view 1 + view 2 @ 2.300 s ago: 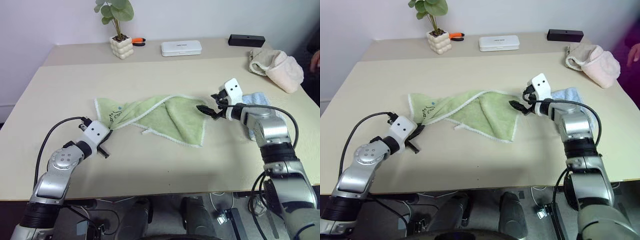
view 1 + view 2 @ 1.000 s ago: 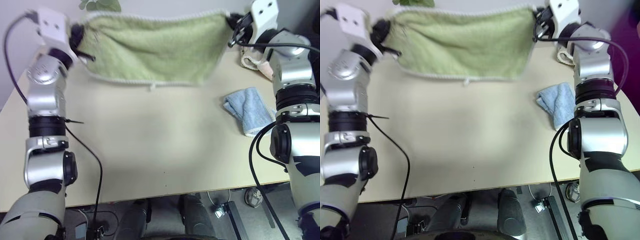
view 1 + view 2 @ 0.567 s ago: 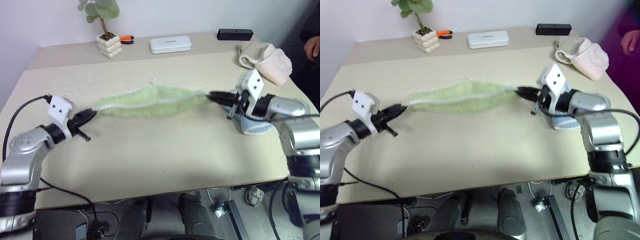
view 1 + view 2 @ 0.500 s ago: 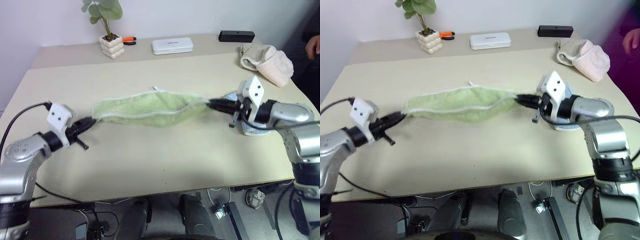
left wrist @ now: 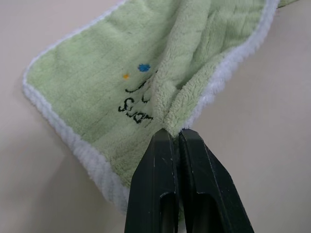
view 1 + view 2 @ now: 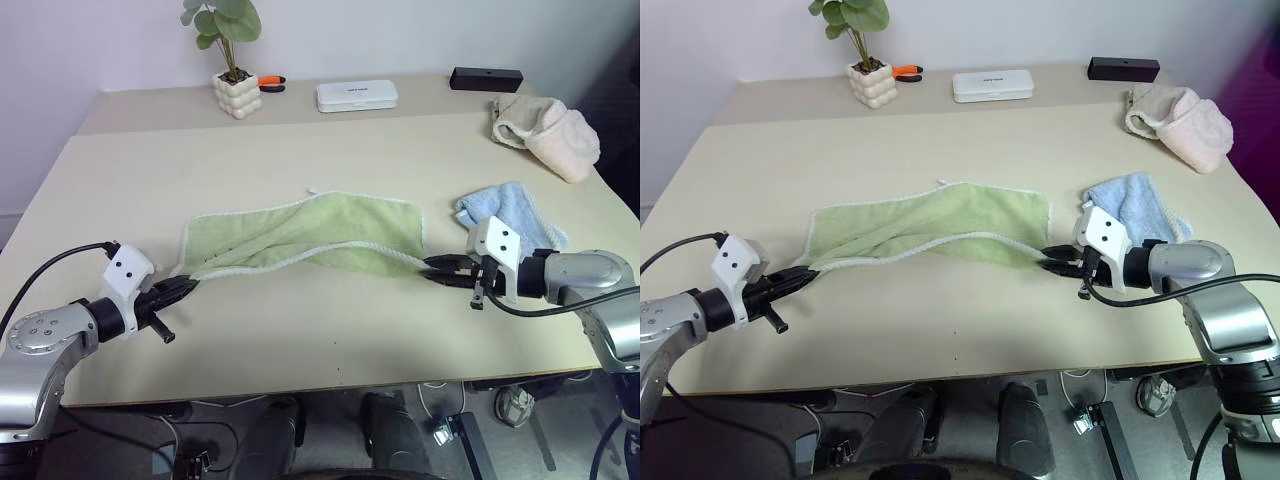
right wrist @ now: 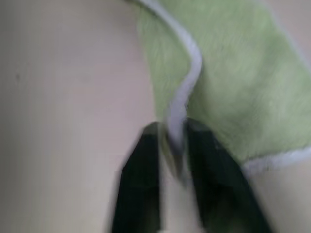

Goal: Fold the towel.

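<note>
The towel lies folded lengthwise across the middle of the worktop. The left hand, at the lower left, pinches its printed corner; the right hand, at mid right, has its fingers parted around the white hem. Release both corners cleanly, without dragging the layers askew.

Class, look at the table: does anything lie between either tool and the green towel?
Nothing visible does. The left tool is pinched on the towel corner, and the towel's white edge runs between the right tool's parted fingers.
</note>
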Motion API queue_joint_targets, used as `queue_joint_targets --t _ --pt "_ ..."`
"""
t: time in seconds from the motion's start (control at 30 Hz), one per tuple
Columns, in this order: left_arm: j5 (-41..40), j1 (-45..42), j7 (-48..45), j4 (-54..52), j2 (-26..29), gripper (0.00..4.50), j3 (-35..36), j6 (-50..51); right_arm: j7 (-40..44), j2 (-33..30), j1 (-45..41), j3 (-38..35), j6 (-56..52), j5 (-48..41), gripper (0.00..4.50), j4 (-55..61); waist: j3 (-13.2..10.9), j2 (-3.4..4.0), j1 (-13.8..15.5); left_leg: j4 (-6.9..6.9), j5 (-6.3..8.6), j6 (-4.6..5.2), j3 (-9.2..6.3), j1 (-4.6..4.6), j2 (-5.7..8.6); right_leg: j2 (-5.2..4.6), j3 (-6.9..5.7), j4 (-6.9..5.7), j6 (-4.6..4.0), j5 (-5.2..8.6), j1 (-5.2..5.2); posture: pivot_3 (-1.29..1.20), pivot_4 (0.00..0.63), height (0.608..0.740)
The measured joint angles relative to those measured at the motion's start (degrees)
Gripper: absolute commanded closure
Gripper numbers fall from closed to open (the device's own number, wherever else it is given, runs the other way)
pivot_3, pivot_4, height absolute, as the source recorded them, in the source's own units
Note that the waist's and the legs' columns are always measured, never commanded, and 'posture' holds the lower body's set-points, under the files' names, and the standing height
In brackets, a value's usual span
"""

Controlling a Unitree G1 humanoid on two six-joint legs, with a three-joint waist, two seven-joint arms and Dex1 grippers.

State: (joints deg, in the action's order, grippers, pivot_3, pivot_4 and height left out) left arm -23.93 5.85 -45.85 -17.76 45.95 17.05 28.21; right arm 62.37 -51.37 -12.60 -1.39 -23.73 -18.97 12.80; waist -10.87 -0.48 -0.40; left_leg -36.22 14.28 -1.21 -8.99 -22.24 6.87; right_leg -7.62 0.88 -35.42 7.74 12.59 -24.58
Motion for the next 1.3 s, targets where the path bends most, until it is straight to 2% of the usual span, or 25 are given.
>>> queue_joint_targets --t 0.03,0.33,0.43,0.57,0.6,0.7,0.83,1.03,1.13,1.27,1.3 --pt "0.06 -0.03 0.03 0.0 0.0 4.5 -0.13 0.0 -0.14 0.01 0.34 0.63 0.82 0.79 1.68 0.08 0.0 0.0 -0.07 0.0 0.0 0.0 0.02 0.0 -0.02 0.01 0.0 0.0 0.0 0.0 0.0 0.0 0.15 0.74" --pt "0.21 -1.55 0.97 -0.43 -0.52 4.5 -2.12 0.14 -4.21 2.08 -0.81 5.11 5.79 8.53 1.68 -3.28 0.01 -0.01 -0.11 -0.02 0.0 0.0 0.07 0.0 -0.03 0.02 0.01 0.02 0.0 -0.01 0.0 0.0 0.15 0.74" --pt "0.18 -1.62 1.08 -0.65 -0.76 4.5 -2.34 0.19 -5.28 3.15 -1.88 5.63 6.58 9.73 2.51 -4.67 0.0 -0.01 -0.13 0.0 0.0 0.0 0.07 0.01 -0.03 0.02 0.01 0.02 0.0 -0.01 0.0 0.0 0.15 0.74" --pt "0.01 -0.91 0.91 -1.17 -0.83 4.5 -2.32 0.29 -4.39 3.14 -2.44 5.56 5.42 9.02 4.45 -4.49 0.0 -0.01 -0.13 0.0 0.0 0.0 0.08 0.01 -0.03 0.01 0.01 0.05 0.0 -0.01 0.0 0.0 0.15 0.74" --pt "-0.03 -0.53 0.75 -1.2 -0.83 4.5 -2.31 0.29 -4.3 3.13 -2.52 5.54 5.36 9.03 4.45 -4.49 0.0 -0.01 -0.12 0.0 0.0 0.0 0.07 0.01 -0.03 0.02 0.01 0.05 0.0 -0.01 0.0 0.0 0.15 0.74" --pt "-0.56 0.53 -0.35 -1.21 -0.6 3.57 -2.3 0.53 -4.16 3.11 -2.76 5.51 5.36 9.06 4.5 -4.49 0.0 -0.01 -0.14 0.0 0.0 0.0 0.07 0.01 -0.04 0.02 0.01 0.05 0.0 -0.01 0.0 0.0 0.15 0.74" --pt "2.15 1.34 -0.14 -1.32 0.88 1.61 -2.31 -1.35 -4.15 3.12 -2.92 5.51 5.45 9.25 4.5 -4.52 0.0 -0.01 -0.12 0.0 0.0 0.0 0.08 0.0 -0.04 0.02 0.01 0.06 0.0 -0.01 0.0 0.0 0.15 0.74" --pt "7.67 3.58 0.13 -1.17 1.4 1.61 -2.42 -7.28 -4.16 3.34 -3.2 5.57 5.69 9.39 4.5 -4.66 0.01 -0.01 -0.12 0.02 0.0 0.0 0.1 0.01 -0.05 0.02 0.02 0.09 0.0 -0.01 0.0 0.0 0.15 0.74" --pt "9.25 3.76 0.3 -0.16 1.24 2.47 -2.42 -9.85 -4.16 3.8 -3.61 5.64 6.34 9.79 4.5 -5.4 0.01 -0.01 -0.12 0.02 0.0 0.0 0.1 0.01 -0.05 0.02 0.02 0.09 -0.01 -0.01 0.0 0.0 0.15 0.74" --pt "9.91 4.57 0.23 2.01 0.95 4.39 -2.42 -11.37 -4.16 4.15 -3.88 5.64 7.06 9.97 4.5 -6.22 0.01 0.0 -0.16 0.02 0.0 0.0 0.1 0.0 -0.05 0.03 0.01 0.09 0.0 -0.01 0.0 0.0 0.15 0.74" --pt "10.23 4.55 0.33 2.5 0.94 4.48 -2.42 -11.59 -4.16 4.16 -3.89 5.64 7.16 10.0 4.5 -6.33 0.01 0.0 -0.16 0.02 0.0 0.0 0.1 0.01 -0.05 0.03 0.01 0.09 0.0 -0.01 0.0 0.0 0.15 0.74"
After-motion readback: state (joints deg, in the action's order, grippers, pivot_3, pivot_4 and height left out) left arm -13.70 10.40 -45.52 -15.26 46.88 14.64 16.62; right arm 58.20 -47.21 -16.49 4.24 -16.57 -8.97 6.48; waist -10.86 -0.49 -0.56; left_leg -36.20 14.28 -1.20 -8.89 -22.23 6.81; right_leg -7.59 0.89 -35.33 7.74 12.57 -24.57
